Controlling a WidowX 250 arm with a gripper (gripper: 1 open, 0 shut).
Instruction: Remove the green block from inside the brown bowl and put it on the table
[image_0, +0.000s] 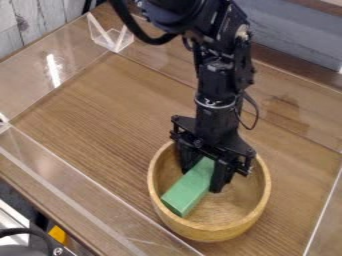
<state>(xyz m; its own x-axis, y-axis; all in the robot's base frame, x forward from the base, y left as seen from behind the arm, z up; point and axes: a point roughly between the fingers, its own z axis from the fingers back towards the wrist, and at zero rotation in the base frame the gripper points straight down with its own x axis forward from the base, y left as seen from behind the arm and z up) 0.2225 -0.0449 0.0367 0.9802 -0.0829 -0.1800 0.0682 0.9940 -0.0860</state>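
Green block (186, 190) lies tilted inside the brown bowl (243, 217) at about 5 o'clock on the counter (107, 110), its upper end clamped between the clenched fingers (221, 177) of the gripper (211, 176), its lower end toward the bowl's 8 o'clock wall. Risks as I judge them: the hold is at one end only, so the block could pivot or slip on lifting, or its low end could catch the rim and drag the bowl. No brand, label or writing is legible.
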